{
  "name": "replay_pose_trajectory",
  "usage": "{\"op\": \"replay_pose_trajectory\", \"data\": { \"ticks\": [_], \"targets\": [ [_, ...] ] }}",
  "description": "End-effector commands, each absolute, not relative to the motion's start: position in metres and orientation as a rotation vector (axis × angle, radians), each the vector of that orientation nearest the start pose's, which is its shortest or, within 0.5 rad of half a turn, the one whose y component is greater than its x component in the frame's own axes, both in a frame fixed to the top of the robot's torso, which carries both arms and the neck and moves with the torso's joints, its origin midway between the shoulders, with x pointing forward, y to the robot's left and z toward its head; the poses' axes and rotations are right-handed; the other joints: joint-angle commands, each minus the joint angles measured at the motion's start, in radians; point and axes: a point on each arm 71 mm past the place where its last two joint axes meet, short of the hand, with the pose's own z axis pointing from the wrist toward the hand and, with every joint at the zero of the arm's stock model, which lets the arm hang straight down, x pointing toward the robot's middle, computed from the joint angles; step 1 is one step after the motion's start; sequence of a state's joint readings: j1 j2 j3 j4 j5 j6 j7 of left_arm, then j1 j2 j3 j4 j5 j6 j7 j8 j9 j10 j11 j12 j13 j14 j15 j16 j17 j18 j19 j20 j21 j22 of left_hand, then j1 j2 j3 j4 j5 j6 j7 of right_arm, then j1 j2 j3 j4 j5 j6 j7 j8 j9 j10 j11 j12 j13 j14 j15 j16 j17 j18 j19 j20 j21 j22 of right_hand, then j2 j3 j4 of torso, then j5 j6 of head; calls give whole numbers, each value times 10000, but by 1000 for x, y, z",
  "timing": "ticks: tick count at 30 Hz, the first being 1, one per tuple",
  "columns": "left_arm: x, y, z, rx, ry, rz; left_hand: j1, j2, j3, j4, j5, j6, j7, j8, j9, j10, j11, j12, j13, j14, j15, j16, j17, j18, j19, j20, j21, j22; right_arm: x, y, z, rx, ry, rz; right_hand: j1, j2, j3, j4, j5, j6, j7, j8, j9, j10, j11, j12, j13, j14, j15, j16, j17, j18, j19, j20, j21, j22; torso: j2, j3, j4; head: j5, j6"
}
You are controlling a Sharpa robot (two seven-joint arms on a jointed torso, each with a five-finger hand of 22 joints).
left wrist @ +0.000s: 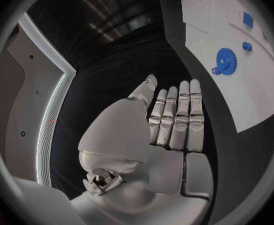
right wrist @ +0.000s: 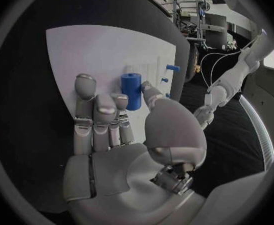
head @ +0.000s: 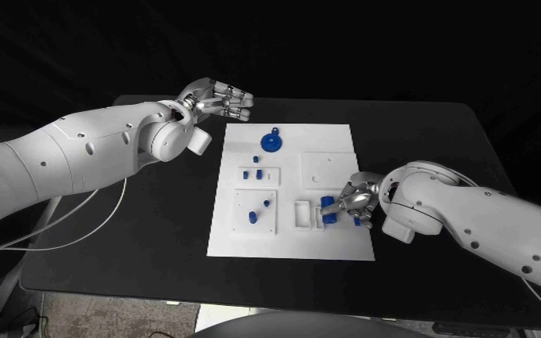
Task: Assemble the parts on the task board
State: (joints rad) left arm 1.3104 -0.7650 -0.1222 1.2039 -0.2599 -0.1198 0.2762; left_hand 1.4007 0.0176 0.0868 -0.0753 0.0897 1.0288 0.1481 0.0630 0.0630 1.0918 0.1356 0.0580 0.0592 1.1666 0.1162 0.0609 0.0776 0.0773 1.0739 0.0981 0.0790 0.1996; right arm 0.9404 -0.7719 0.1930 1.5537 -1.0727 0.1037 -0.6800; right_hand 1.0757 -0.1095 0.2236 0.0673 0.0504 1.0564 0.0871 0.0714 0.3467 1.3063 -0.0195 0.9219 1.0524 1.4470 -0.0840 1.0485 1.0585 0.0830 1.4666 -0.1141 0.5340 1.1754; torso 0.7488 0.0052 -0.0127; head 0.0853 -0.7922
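Note:
The white task board lies in the middle of the black table. My left hand hovers over the table just past the board's far left corner, fingers straight and holding nothing. A blue gear lies at the board's far end. My right hand is down at the board's near right side. A blue cylinder lies on its side between its thumb and fingertips; whether they pinch it I cannot tell.
Two blue pegs stand in a small plate left of centre, and two more blue pieces sit in the near left plate. A white bracket and a raised square plate lie close to my right hand. Black table borders the board.

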Motion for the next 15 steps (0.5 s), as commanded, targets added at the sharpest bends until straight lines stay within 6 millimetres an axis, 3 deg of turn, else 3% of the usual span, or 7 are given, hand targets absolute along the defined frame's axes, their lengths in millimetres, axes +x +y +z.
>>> {"op": "replay_pose_trajectory", "data": {
  "ticks": [1, 11, 15],
  "targets": [
    [547, 253, -171, -8314, 16166, -13441, -113, 19, -1, -53, 29, -62, -13, 2, -2, -22, 15, 38, -6, -47, 17, 21, -4, 2, 66, 13, 37, -4, 441, -185, -279, 3898, 24575, 4005, -28, 64, -30, -17, 28, -33, -8, -74, -2011, 59, 8, 66, 13, 44, -3, 48, 18, 65, 254, 78, 23, 18, 2, 2, -6, 43, -16],
    [547, 253, -172, -8350, 16238, -13436, -120, 22, -6, -54, 27, -66, -12, 2, -2, -24, 16, 39, -6, -49, 18, 21, -3, 2, 65, 14, 36, -6, 441, -181, -284, 3939, 24722, 4042, -54, 72, -32, -86, 39, -62, -1, -78, -2003, 45, 15, 73, 20, 40, 1, 56, 39, 65, 249, 83, 24, 88, 5, 13, -11, 61, -15],
    [547, 254, -172, -8362, 16250, -13422, -120, 22, -6, -54, 27, -66, -12, 2, -2, -24, 16, 39, -6, -49, 18, 21, -3, 2, 65, 14, 36, -6, 441, -182, -286, 4036, 24716, 4031, -34, 190, 7, -278, 64, -32, -3, -77, -1991, 41, 13, 79, 18, 42, 1, 52, 46, 63, 255, 84, -2, 146, 4, 14, -23, 64, -19]
  ]
}}
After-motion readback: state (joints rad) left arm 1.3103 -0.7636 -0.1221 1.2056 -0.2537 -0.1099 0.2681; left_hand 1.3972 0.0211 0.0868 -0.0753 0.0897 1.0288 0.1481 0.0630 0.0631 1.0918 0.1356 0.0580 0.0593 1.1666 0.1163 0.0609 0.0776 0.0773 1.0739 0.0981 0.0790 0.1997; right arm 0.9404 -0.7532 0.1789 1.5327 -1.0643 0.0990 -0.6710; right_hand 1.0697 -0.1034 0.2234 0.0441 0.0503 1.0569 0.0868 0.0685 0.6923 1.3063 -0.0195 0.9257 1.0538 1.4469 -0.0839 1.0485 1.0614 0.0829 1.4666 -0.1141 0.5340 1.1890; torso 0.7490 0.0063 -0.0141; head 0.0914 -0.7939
